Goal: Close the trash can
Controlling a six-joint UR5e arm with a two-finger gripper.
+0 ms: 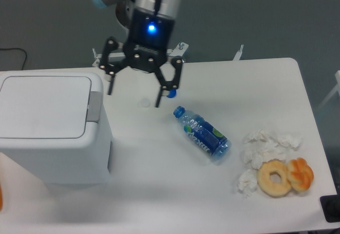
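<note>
White trash can (50, 127) sits lid-down, left of spread gripper (134, 99).

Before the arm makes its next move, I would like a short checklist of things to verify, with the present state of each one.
1. Lid of the trash can lies flat and down: ok.
2. Grey latch tab sits level with the lid; whether it is locked: cannot tell.
3. Tool is off the bin, above the table: ok.
4. Tool fingers spread apart, holding nothing: ok.
5. Blue cap lies on the table far below the fingers, partly hidden behind one; contact: none.
6. Water bottle, on its side, lies apart from the tool: ok.
</note>
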